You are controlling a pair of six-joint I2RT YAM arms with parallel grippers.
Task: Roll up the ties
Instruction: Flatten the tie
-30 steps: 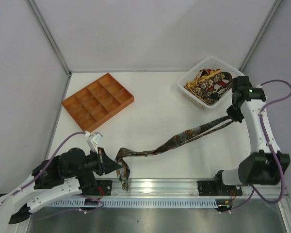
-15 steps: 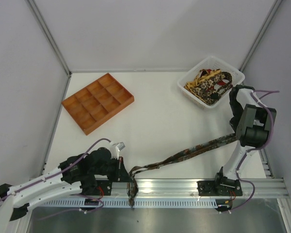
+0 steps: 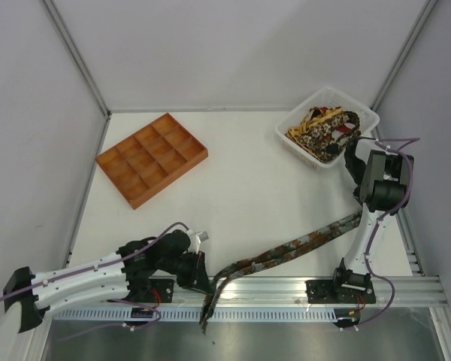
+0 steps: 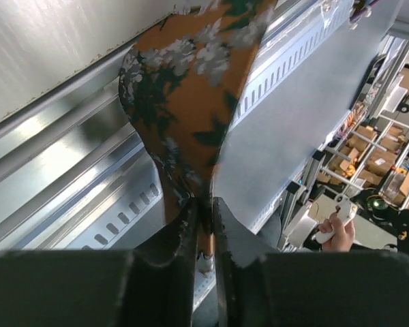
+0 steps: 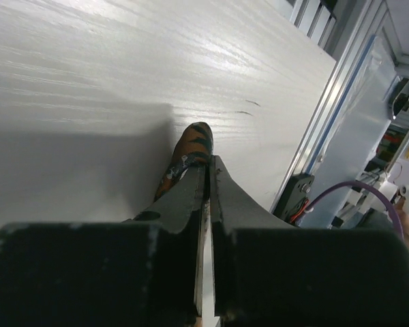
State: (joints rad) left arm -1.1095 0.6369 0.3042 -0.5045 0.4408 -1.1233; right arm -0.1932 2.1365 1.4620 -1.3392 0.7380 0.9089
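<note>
From above, one tie (image 3: 301, 242) lies stretched in a slanted line across the table. Its left part crosses the metal rail (image 3: 286, 289) at the table's near edge, with a short tail hanging over the rail's front. Its right part runs away from the rail toward the right arm. That view hides the right gripper's fingers under its arm, and the wrist cameras fill this in. The left gripper (image 4: 203, 206) is clamped tight on a narrow, gathered bit of the orange, flower-patterned cloth, which widens beyond the fingertips and drapes over the rail's grooves. The right gripper (image 5: 208, 178), over bare white tabletop behind the rail, is pinched together on the tie's other end, with only a rounded orange and dark tip poking out past the fingertips. Only the top view shows the rest: more ties (image 3: 323, 129) heaped in a white basket (image 3: 362, 113) well back from the rail on the right, and an orange compartment tray (image 3: 152, 158) well back from it on the left.
</note>
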